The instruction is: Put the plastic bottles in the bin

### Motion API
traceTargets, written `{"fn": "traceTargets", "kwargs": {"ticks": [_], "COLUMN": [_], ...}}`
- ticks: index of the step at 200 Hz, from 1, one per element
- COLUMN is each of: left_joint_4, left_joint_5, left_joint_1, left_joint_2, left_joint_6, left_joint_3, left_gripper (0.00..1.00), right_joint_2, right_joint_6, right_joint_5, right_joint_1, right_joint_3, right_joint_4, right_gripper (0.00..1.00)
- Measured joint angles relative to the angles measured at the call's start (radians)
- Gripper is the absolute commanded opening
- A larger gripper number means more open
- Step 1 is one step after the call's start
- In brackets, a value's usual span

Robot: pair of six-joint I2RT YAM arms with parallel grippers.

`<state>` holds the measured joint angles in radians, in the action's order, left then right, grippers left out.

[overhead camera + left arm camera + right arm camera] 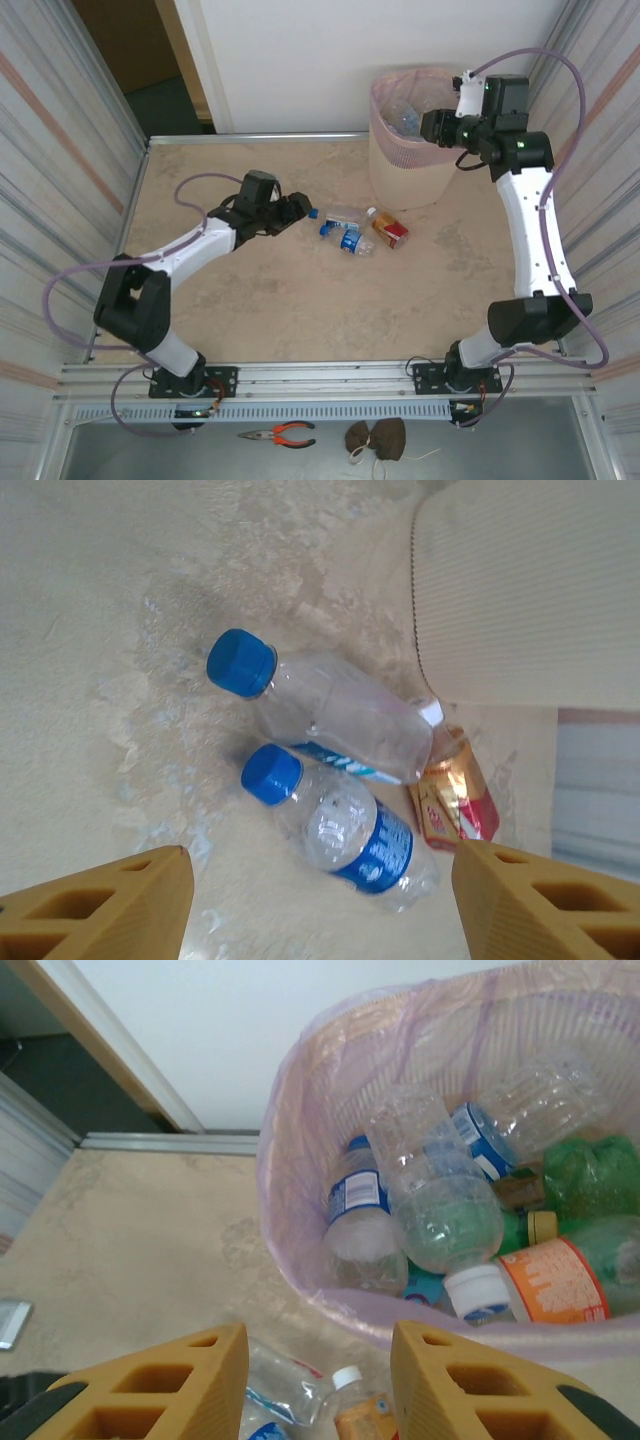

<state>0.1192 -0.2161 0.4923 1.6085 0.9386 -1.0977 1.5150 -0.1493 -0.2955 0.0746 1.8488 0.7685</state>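
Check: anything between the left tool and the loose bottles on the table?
Nothing visible. Bare table lies between the left tool and the two blue-capped bottles.

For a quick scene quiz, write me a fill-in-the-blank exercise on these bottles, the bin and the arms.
Bottles lying on the table: ___. The two clear bottles nearest the left gripper have ___ caps. The bin is lined with a ___ bag. The right gripper hangs above the ___.
Missing words: three; blue; pink; bin.
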Motion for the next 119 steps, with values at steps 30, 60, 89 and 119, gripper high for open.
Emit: {"fn": "traceTargets", "kwargs": {"ticks": [30, 60, 89, 119], "left_joint_4": [-0.061, -0.154, -0.226, -0.274], "left_joint_5": [-0.011, -0.048, -0.080, -0.090], "left_joint_1": [-0.014, -0.034, -0.040, -0.045], "left_joint_2": [0.122, 0.258, 0.380, 0.410], "left_joint_6": [0.156, 0.323, 0.451, 0.528], "left_joint_3": [-0.048, -0.069, -0.085, -0.130], "left_gripper": [0.71, 0.71, 0.71, 0.65], "right_joint_2": [-0.049, -0.084, -0.101, -0.112], "right_joint_6": [-0.001, -0.001, 0.000, 0.000], "right_joint_5": [0.011, 0.012, 0.015, 0.019], "right_joint_1": [0.000, 0.000, 0.000, 0.000], "right_joint_3": [-0.057, -0.084, -0.084, -0.085], "right_joint_4": [-0.008, -0.008, -0.007, 0.001], "right_gripper": [0.41, 0.41, 0.42, 0.42]}}
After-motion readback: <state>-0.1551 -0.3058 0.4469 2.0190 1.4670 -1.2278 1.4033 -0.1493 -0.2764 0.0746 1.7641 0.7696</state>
